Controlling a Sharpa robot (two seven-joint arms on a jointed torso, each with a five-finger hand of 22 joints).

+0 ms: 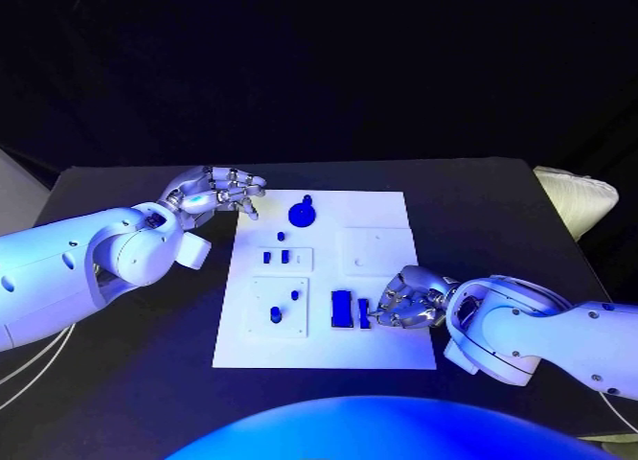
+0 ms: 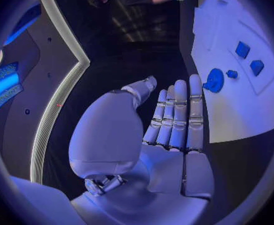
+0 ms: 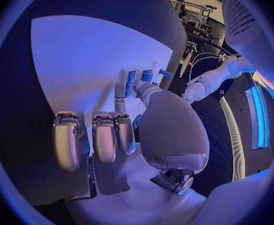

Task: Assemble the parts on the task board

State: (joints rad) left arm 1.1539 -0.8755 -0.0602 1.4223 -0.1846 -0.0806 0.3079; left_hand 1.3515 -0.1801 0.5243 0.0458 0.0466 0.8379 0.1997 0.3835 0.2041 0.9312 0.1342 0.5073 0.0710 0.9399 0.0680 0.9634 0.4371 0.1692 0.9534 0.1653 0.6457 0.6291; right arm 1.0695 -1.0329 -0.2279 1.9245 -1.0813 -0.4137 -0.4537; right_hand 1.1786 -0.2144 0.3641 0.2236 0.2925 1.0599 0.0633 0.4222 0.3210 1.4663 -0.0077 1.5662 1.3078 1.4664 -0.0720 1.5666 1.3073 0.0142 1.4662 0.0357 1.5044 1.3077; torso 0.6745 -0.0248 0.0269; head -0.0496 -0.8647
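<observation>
The white task board (image 1: 381, 220) lies in the middle of the black table. A round blue part (image 1: 303, 213) sits near its far edge, with small blue parts (image 1: 277, 257) below it and two more (image 1: 275, 313) in the near left plate. Two blue bars (image 1: 341, 309) stand near the board's front. My right hand (image 1: 409, 299) hovers over the board beside them, its fingers (image 3: 106, 137) curled and its thumb reaching toward the bars (image 3: 129, 82). Whether it pinches anything is hidden. My left hand (image 1: 219, 192) hovers at the board's far left corner, fingers (image 2: 177, 115) straight and palm bare, near the round part (image 2: 214, 80).
The black table (image 1: 140, 383) reaches out on all sides of the board. A pale padded object (image 1: 579, 199) lies past the table's right edge. Raised white plates (image 1: 375, 249) sit on both halves of the board.
</observation>
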